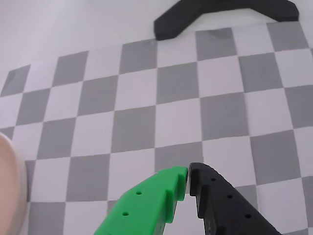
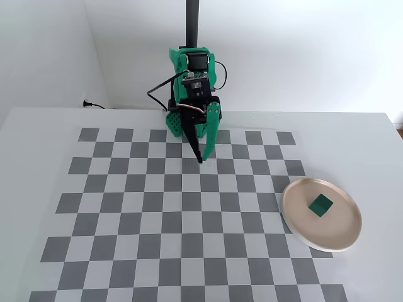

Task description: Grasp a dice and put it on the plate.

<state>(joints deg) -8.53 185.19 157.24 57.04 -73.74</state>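
Observation:
In the fixed view the dark green dice [image 2: 321, 205] lies inside the round beige-pink plate [image 2: 322, 214] at the right of the checkerboard. My gripper [image 2: 201, 158] hangs near the arm's base at the back middle, far left of the plate, with its jaws together and nothing between them. In the wrist view the gripper [image 1: 188, 181] shows a green finger [image 1: 146, 205] and a black finger [image 1: 220, 203] with tips touching. A sliver of the plate's rim [image 1: 11, 186] shows at the left edge there. The dice is out of the wrist view.
The checkerboard mat [image 2: 189, 207] covers the white table. The green arm base [image 2: 192, 94] and a black pole [image 2: 192, 22] stand at the back. A black stand foot [image 1: 220, 14] lies at the top of the wrist view. A cable [image 2: 94, 105] runs along the back left wall.

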